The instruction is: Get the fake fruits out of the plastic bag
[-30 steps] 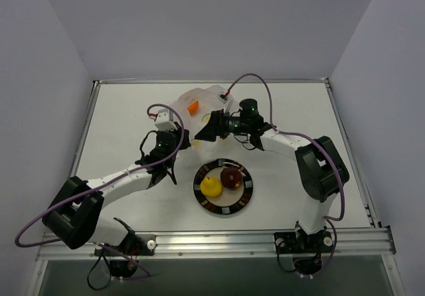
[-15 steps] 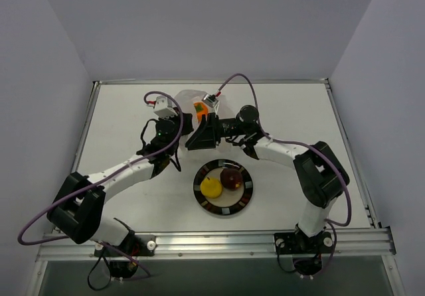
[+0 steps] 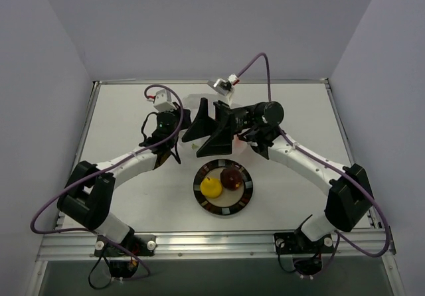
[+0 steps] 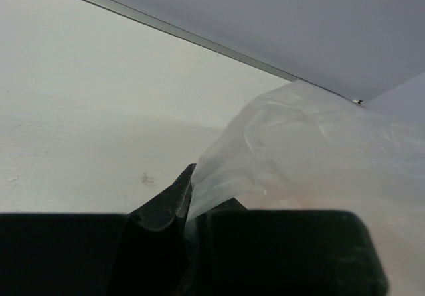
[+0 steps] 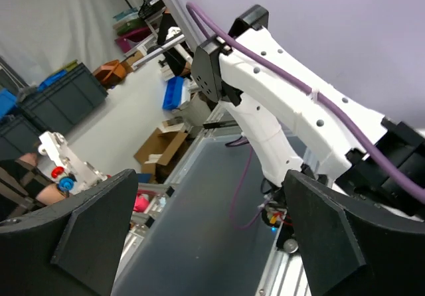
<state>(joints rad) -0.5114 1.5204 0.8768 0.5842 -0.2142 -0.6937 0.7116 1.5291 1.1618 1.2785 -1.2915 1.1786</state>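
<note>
- Pinching an edge of the plastic bag [image 4: 299, 143] in the left hand [image 4: 190, 182], fingers pressed together on the clear film.
- Holding the right hand [image 3: 207, 129] spread wide with nothing between its fingers, just right of the left hand, over the far middle of the desk [image 3: 119, 123].
- Spreading up and to the right from the pinch, crinkled, between the two hands and beyond the plate [image 3: 222, 210].
- Lying on the plate, near the middle of the desk: yellow fruit [image 3: 211, 187] on the left, dark red fruit [image 3: 231, 178] just beside it on the right.
</note>
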